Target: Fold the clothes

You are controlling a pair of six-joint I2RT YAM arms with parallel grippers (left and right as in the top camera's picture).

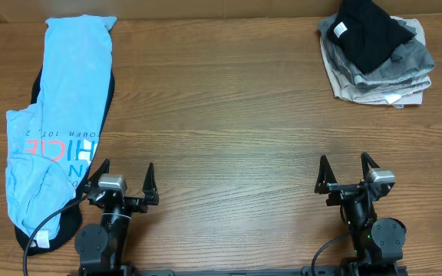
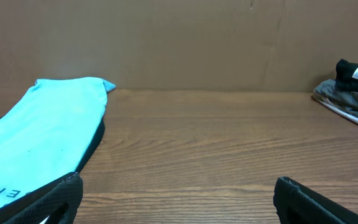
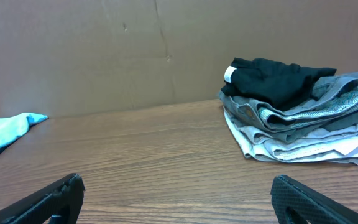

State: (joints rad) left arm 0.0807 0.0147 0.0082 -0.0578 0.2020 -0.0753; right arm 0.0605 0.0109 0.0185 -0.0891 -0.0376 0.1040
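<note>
The shirt [image 1: 56, 130] lies lengthwise along the table's [image 1: 229, 115] left side, seemingly atop another garment [image 1: 109, 90]. A pile [image 1: 382, 77] sits far right, a top piece [image 1: 367, 31] on it. At the near edge, the left gripper [image 1: 123, 178] is just beside the shirt and the right gripper [image 1: 345, 167] is well before the pile.

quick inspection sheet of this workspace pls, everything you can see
surface: brown wood-grain table, no spills seen
job's things: light blue fabric T-shirt with pink-and-blue lettering, lying long and unfolded at far left over a dark garment; stack of folded grey garments at far right, topped by a bundled black garment
clutter: nothing seen
tools: left tool open, empty, beside the T-shirt's lettering; right tool open, empty, over bare wood
cables: black cable loops from the left arm's base across the T-shirt's near end
surroundings: brown cardboard wall behind the table
</note>
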